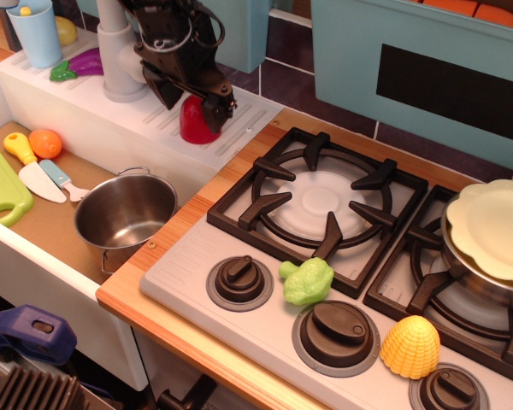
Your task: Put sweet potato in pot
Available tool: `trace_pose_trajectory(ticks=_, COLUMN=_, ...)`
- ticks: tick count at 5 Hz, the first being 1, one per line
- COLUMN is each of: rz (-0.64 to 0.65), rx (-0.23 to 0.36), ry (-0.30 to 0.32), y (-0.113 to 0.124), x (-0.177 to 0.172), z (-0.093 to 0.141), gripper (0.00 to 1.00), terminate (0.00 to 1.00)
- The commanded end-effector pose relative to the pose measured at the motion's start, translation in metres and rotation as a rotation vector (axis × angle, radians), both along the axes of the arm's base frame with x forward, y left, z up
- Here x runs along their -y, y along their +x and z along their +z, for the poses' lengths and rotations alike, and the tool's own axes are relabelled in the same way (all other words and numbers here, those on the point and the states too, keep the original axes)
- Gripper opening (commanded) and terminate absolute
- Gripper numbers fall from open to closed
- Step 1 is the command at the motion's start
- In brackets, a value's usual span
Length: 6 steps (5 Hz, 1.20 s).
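Note:
The sweet potato (191,125) is a glossy red dome standing on the white ribbed drainboard (239,115) behind the sink. My black gripper (193,102) has come down over it, with one finger (218,108) at its right side and the other at its left. The jaws still stand apart around the dome and hide its top. The pot (124,218) is shiny steel with small loop handles. It stands empty in the sink basin, below and to the left of the sweet potato.
A white tap column (120,60) stands just left of the gripper. An orange ball toy (45,143), toy knife (44,182) and green board (0,184) lie in the sink. A stove (325,201) is at right, with a green toy (307,281), a yellow ribbed dome (409,346) and a pan with a pale plate (494,231).

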State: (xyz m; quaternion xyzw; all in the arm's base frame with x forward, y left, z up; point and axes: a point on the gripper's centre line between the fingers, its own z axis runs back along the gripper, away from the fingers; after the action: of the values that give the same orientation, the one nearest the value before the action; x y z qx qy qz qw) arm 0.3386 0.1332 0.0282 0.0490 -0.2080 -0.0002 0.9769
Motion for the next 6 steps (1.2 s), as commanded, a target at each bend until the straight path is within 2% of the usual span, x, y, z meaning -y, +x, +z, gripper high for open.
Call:
trace_pose_trajectory(ticks=1, rz=-0.015, rx=0.060, ry=-0.006, y=0.018, x=-0.009, z=-0.003, gripper=1.00, terminate=0.00)
trace_pose_trajectory(ticks=2, rz=0.013, rx=0.077, ry=0.003, y=0.025, x=-0.007, z=-0.007, gripper=0.00, terminate=0.00)
trace_pose_trajectory(ticks=4, rz=0.052, rx=0.020, ry=0.005, y=0.012, x=0.006, z=0.014, gripper=0.00, terminate=0.00)
trace_pose_trajectory(ticks=6, rz=0.134, rx=-0.056, ry=0.022, y=-0.030, x=0.004, z=0.032, gripper=0.00, terminate=0.00)
